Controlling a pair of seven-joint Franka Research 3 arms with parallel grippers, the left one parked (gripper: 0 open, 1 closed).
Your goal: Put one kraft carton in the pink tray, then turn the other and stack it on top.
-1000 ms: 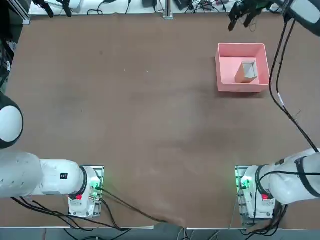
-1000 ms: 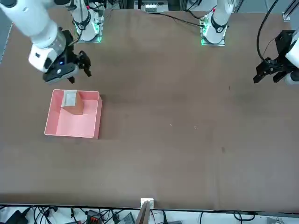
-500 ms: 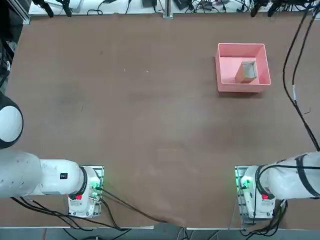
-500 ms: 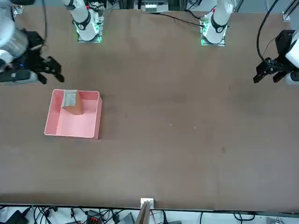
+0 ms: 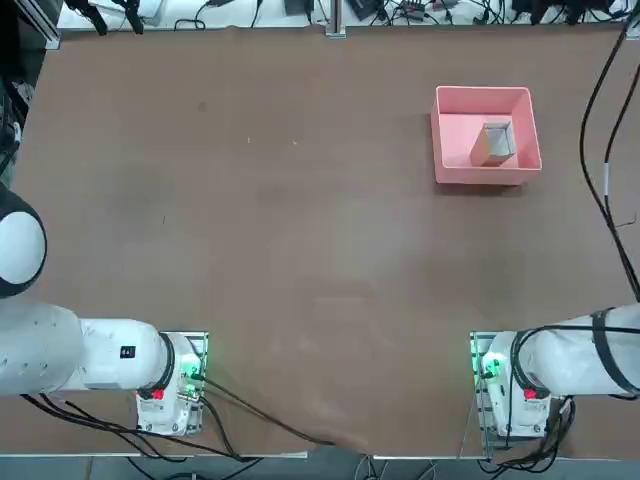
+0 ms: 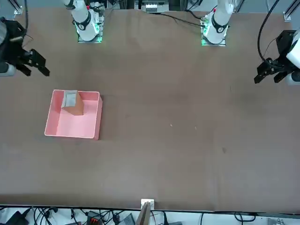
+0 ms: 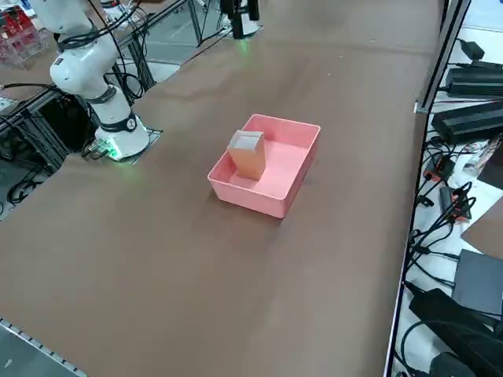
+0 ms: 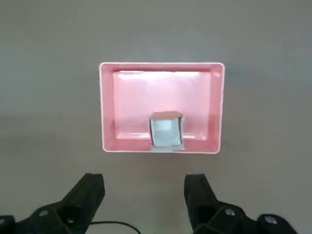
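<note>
Pink tray [image 5: 486,176] holds a kraft carton [image 5: 492,142] against one wall. Right gripper [image 6: 29,64] hangs high beside it, fingers [image 8: 83,195] apart and empty

Lighting even and diffuse on the worktop [image 5: 300,220], probably overhead. No hard shadows. Soft shadow along the pink tray [image 5: 485,180] on its side toward the arm bases in the top view; faint one beside it in the right side view. Mild bright patch on the tray floor in the right wrist view, looks like glare, though I can't be sure. Green LEDs [image 5: 486,368] at the arm bases bloom slightly. End effector [image 8: 144,195] fingers [image 8: 87,195] near the lens read dark and a bit soft. Top and front views sharp, no motion blur. Slight wide-angle stretch in the right side view's corners.
</note>
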